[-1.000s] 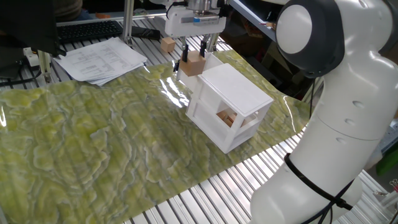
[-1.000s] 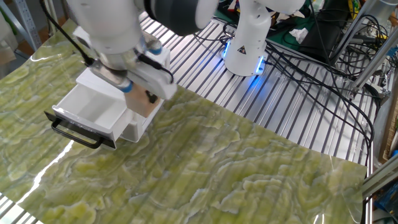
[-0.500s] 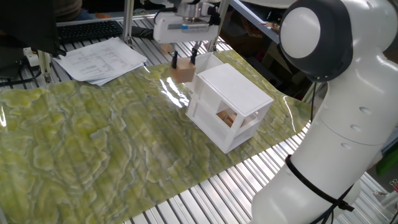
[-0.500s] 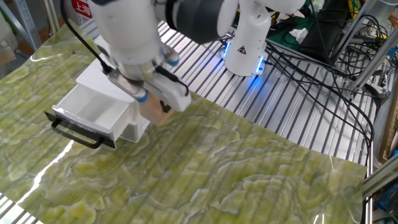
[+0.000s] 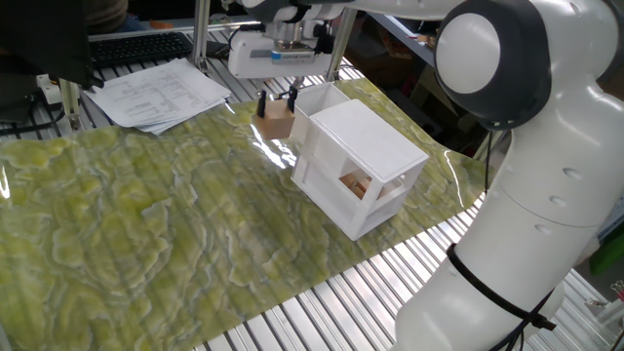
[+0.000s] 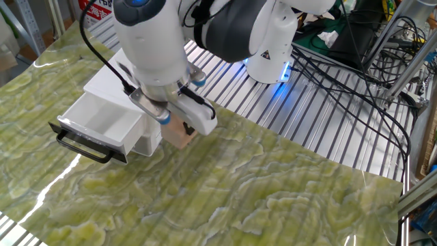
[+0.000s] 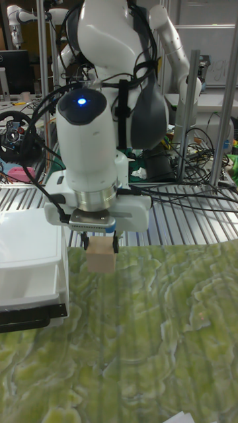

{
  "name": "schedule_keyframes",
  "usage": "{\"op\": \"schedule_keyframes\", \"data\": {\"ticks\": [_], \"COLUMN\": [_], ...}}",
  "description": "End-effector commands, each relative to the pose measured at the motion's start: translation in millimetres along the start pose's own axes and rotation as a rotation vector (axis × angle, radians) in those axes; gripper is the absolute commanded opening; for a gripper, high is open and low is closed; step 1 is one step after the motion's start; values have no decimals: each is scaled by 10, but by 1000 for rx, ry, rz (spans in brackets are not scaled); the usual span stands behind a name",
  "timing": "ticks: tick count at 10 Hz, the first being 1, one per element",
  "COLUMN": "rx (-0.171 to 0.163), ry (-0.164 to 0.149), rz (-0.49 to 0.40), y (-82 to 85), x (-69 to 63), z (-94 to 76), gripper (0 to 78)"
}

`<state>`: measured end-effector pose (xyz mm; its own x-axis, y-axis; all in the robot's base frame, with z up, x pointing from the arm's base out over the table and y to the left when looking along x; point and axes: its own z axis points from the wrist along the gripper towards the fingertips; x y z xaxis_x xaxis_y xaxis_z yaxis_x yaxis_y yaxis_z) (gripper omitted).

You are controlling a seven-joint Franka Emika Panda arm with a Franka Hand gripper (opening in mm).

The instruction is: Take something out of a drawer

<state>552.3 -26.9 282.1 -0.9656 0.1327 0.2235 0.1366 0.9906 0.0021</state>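
My gripper (image 5: 276, 100) is shut on the something, a small pale tan wooden cube (image 5: 276, 124). I hold it beside the white cabinet (image 5: 359, 146), outside the drawer and well above the green mat. In the other fixed view the cube (image 6: 179, 134) hangs just right of the pulled-out upper drawer (image 6: 102, 121), whose tray looks bare and whose black handle (image 6: 83, 146) faces the camera. The tall fixed view shows the cube (image 7: 101, 256) between my two fingers, with the gripper (image 7: 101, 246) right of the cabinet (image 7: 30, 261). The cube does not touch the mat.
A green marbled mat (image 5: 146, 224) covers the slatted metal table. Papers (image 5: 161, 93) and a keyboard (image 5: 136, 47) lie at the far edge. A tan object (image 5: 356, 183) shows inside the cabinet's lower opening. The robot base (image 6: 273, 48) and cables (image 6: 341, 61) stand behind.
My gripper has carried the cube away from the drawer, sideways past the cabinet's edge and down toward the mat. The drawer has stayed open.
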Motion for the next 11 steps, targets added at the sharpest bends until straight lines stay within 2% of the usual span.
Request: {"op": "schedule_keyframes", "data": {"ticks": [1, 8, 11], "rx": [-11, -7, -6], "ry": [-60, -74, -92], "rz": [29, 18, 5], "y": [232, 352, 369], "x": [-42, -96, -158], "z": [316, 609, 769], "gripper": [26, 26, 26]}}
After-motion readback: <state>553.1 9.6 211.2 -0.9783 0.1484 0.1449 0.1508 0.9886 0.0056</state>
